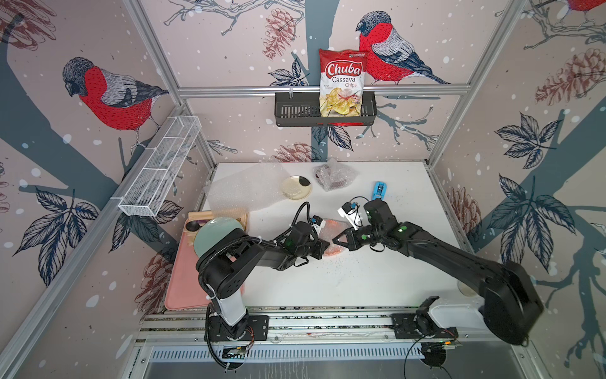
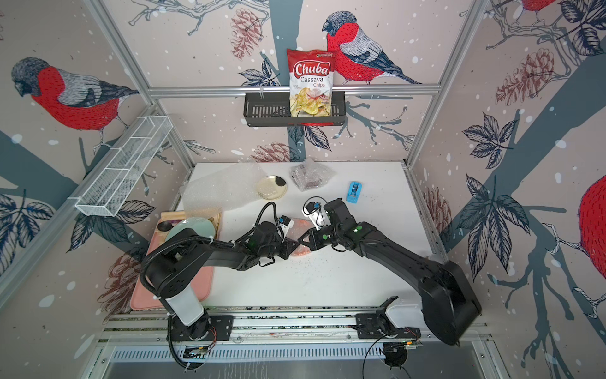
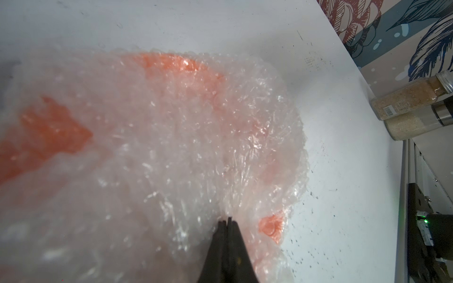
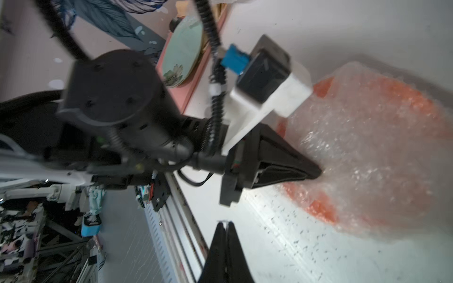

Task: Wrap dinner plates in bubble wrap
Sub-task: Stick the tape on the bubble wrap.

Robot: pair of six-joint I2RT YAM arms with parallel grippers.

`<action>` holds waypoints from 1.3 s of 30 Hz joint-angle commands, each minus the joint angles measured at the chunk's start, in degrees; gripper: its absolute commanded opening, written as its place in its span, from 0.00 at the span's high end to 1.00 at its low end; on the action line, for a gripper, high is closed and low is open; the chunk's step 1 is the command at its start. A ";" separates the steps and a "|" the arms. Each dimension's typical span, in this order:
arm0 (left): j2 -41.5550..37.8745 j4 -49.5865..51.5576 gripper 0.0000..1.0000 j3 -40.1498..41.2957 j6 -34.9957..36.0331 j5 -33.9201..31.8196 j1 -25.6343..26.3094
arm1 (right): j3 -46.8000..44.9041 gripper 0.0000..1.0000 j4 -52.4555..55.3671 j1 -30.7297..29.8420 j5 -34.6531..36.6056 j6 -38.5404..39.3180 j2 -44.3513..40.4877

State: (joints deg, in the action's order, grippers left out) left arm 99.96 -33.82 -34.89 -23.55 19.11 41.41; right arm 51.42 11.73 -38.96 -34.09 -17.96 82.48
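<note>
Left gripper closed, pinching bubble wrap folded over orange plate mid-surface; right gripper closed, empty, raised well above bubble wrap; cream plate bare, farther back

Whitish bubble wrap, orange plate, cream plate with dark rim.
</note>
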 commanded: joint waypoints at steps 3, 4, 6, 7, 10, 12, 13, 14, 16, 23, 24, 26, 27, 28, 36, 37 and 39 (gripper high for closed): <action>-0.29 3.20 1.00 0.49 0.87 0.11 0.08 | 6.24 1.00 -1.93 0.91 9.61 1.32 13.09; -0.29 3.30 1.00 0.45 0.83 0.10 0.08 | 7.24 1.00 -1.84 1.22 10.23 0.95 15.13; -0.08 3.26 1.00 0.44 0.80 0.36 0.08 | 10.02 1.00 -0.80 1.46 11.09 1.60 19.19; -0.02 3.33 1.00 0.34 0.88 0.43 0.08 | 11.51 1.00 -0.21 1.40 12.12 1.62 20.81; 0.10 3.41 1.00 0.43 0.86 0.74 0.16 | 14.00 1.00 1.05 1.46 15.07 0.52 24.05; -0.25 2.99 1.00 0.91 0.68 0.95 0.22 | 15.19 1.00 1.99 1.52 16.87 -0.78 25.93; -0.46 2.71 1.00 1.23 0.65 1.31 0.23 | 15.38 1.00 2.32 1.52 17.31 -1.16 26.58; -0.78 2.34 1.00 1.60 0.68 1.53 0.25 | 15.31 1.00 2.30 1.52 17.43 -1.69 27.17; -1.40 2.41 1.00 2.03 0.67 1.39 0.25 | 14.56 1.00 1.37 1.52 17.17 -2.76 27.39; -1.87 4.02 1.00 1.85 0.54 1.44 0.25 | 14.33 1.00 1.12 1.96 19.07 -4.38 26.22; -2.63 4.15 0.99 2.12 0.58 1.53 0.25 | 14.64 1.00 1.72 1.96 19.83 -4.73 26.58; -4.91 3.86 0.97 2.93 0.42 1.50 0.25 | 14.80 1.00 2.50 1.96 20.02 -5.26 27.11; -6.21 3.82 0.96 3.48 0.31 1.58 0.24 | 14.56 1.00 2.47 1.96 19.75 -5.61 27.17; -7.24 3.77 0.96 3.77 0.27 1.63 0.25 | 14.23 1.00 2.22 1.88 19.13 -5.84 27.03; -4.28 4.79 0.95 1.04 0.47 2.03 0.25 | 11.97 1.00 -0.36 1.52 15.23 -6.68 17.86; -3.99 4.52 0.94 0.82 0.42 2.07 0.25 | 11.42 1.00 -0.62 1.57 15.02 -6.56 16.76; -3.21 4.48 0.97 0.40 0.38 1.58 0.25 | 10.28 1.00 -0.74 1.56 14.71 -6.20 14.08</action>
State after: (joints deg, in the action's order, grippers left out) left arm 95.90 -29.39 -33.80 -23.57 20.18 41.65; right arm 62.72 11.86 -37.34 -18.13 -24.29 98.85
